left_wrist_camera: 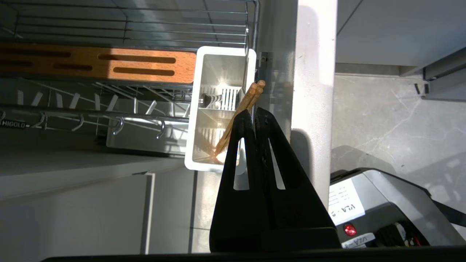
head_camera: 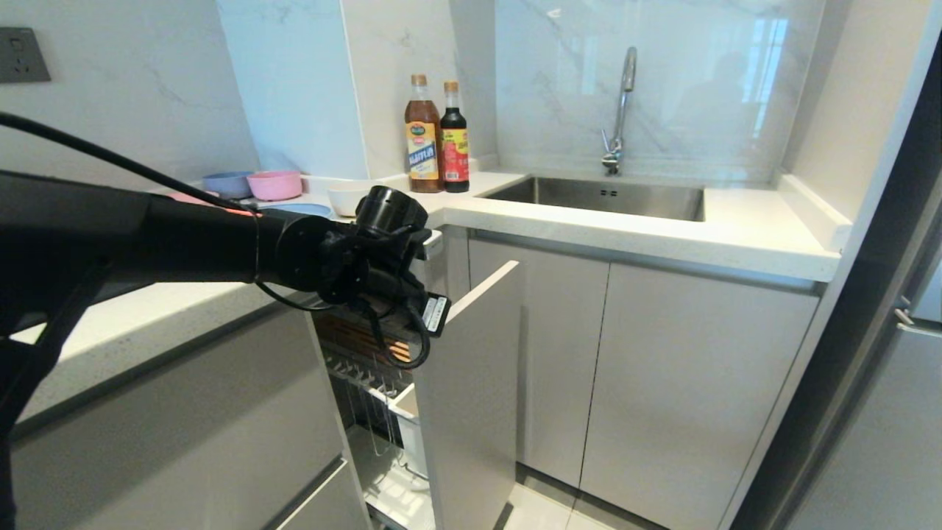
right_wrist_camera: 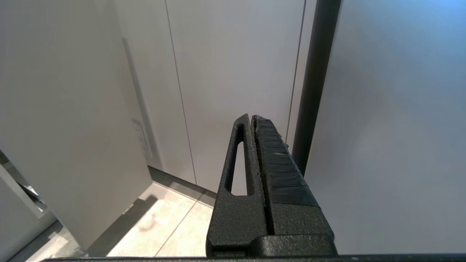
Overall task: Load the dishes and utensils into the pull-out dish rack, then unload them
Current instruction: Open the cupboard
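Left gripper (left_wrist_camera: 253, 113) fills the near foreground of its wrist view, fingers pressed together with no gap at the tips. Chopsticks (left_wrist_camera: 238, 114) lean just beside those tips, upper ends poking past them, lower ends down inside the white utensil holder (left_wrist_camera: 193, 109). Whether the fingers actually pinch the chopsticks or only sit in front of them cannot be told. Deeper in the holder a dark item lies on the slotted floor, too small to identify.

Outward from there: the holder sits at the front end of the pull-out dish rack (left_wrist_camera: 145, 22), against the pale-grey front panel (left_wrist_camera: 313, 72). Behind it runs the slotted wooden strip (left_wrist_camera: 94, 63), with chrome wires and hooks alongside.

From the head view, the left arm reaches across from the left, with the left gripper (head_camera: 412, 309) pointing down over the open rack (head_camera: 368, 383). On the countertop (head_camera: 647, 228) behind the arm: a blue bowl (head_camera: 227, 184), a pink bowl (head_camera: 275, 185), a light-blue plate (head_camera: 302, 209) and an off-white bowl (head_camera: 344, 199), all well apart from the gripper. Two sauce bottles (head_camera: 436, 140) stand near the corner, beside the sink (head_camera: 611, 197) and faucet (head_camera: 620, 110).

Right gripper (right_wrist_camera: 252, 120) hangs parked, fingers closed flat on nothing, facing plain cabinet doors (right_wrist_camera: 225, 72) and floor tile (right_wrist_camera: 171, 225).
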